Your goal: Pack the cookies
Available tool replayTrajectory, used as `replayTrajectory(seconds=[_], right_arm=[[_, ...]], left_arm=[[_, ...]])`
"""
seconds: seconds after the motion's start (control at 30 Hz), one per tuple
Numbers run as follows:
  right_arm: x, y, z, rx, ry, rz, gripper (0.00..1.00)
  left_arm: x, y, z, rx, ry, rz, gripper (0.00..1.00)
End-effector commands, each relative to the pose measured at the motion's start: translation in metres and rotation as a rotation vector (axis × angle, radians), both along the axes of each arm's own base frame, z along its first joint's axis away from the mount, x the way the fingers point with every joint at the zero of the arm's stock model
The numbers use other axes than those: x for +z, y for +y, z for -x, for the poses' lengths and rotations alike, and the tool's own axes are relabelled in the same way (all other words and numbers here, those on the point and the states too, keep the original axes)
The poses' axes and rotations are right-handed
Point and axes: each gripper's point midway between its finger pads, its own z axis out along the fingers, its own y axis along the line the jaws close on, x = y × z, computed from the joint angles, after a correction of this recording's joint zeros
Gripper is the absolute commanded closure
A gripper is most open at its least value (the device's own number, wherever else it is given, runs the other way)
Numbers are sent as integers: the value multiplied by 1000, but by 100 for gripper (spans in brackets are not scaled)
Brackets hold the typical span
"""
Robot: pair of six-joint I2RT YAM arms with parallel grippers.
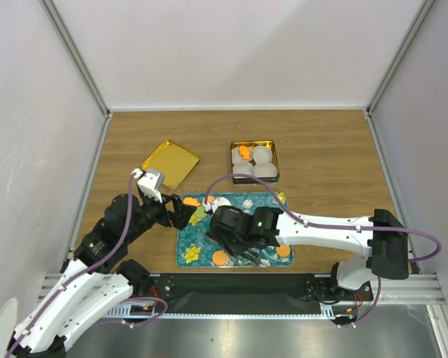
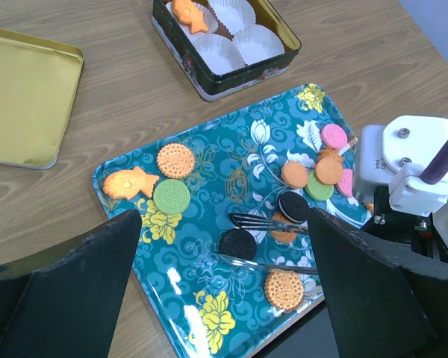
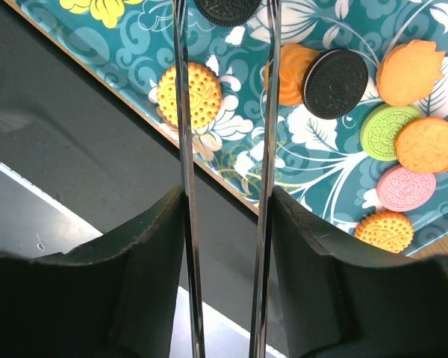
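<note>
- Overhead first: the cookies (image 1: pixel 221 258) lie scattered on the teal tray (image 1: pixel 187 235), which sits at the near side of the worktop (image 1: pixel 321 149). The tin (image 1: pixel 273 160) stands just beyond the tray's far edge and holds one orange cookie (image 1: pixel 243 152) among white paper cups (image 1: pixel 263 154). The gold lid (image 1: pixel 169 164) lies beyond the tray's far left corner. The right arm (image 1: pixel 321 224) reaches across the tray's near half, while the left arm (image 1: pixel 127 220) stops at its left edge.
- Left wrist: the left fingers (image 2: pixel 82 283) are spread wide with nothing between them (idle, by the look of it). Ahead of them a black cookie (image 2: pixel 237 243) lies flat close to the tray's middle, with a thin metal blade on either side.
- Right wrist: the right fingers (image 3: pixel 185 149) are those long blades, parallel and set apart. The black cookie shows at the top of the frame between their tips, with a sliver of tray on each side, so I judge it straddled but not yet pinched. The blades point from the tray's near edge towards its middle. The right arm is plainly the nearer one, so what remains is likely a squeeze and a lift towards the tin.
</note>
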Motion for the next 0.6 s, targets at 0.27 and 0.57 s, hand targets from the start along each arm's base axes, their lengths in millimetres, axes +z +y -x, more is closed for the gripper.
replayTrajectory(seconds=[0.27,0.57], right_arm=[[14,6,-2,19,-30,-23,46],[15,3,-2,27,-25,-12,57]], left_arm=[[16,-3,2,-26,-46,19,0],[16,-3,3,-26,-46,18,0]])
